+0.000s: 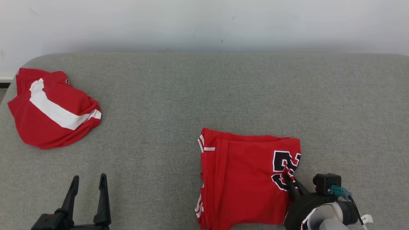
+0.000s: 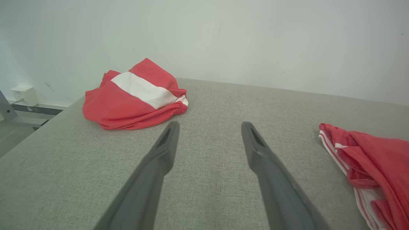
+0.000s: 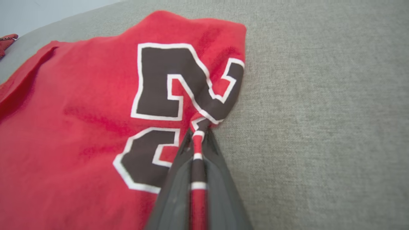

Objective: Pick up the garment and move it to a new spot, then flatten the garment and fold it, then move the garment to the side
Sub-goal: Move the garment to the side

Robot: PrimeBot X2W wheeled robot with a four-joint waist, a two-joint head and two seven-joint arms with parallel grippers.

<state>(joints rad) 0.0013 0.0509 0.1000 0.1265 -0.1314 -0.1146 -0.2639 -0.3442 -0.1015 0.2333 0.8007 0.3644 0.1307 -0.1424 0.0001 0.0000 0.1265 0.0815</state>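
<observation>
Nearest the camera, the right gripper (image 1: 289,176) reaches in low from the jersey's near right corner, its pale forearm angled up and left. Its two long dark fingers (image 3: 172,198) are drawn almost together on a thin ridge of cloth at the jersey's right edge. The right wrist view (image 3: 198,131) shows what the head view only hints at: a pinched fold of red, black and white fabric runs down the narrow slot between the fingers.

The jersey (image 1: 246,179) is soft matte red knit, folded into a rough rectangle that lies flat. White-striped trim shows along its left edge, and a blocky black numeral (image 3: 166,80) outlined in white is creased where the cloth is gathered.

Well to the jersey's left, the left gripper (image 1: 89,177) hovers with its tapered fingers spread wide, pointing away from the robot and holding nothing. From its wrist (image 2: 209,126) the hollowed inner faces of the tips show, and the jersey's striped hem (image 2: 377,159) shows at the side.

Under the jersey is a grey pad (image 1: 191,95) of coarse woven fabric with rounded far corners. Far left of the jersey and beyond it lies a crumpled garment (image 1: 48,115), red with a broad white band, bunched into a mound; the left wrist view (image 2: 134,95) shows its gathered elastic edge. Behind stands a plain pale wall (image 1: 204,22).
</observation>
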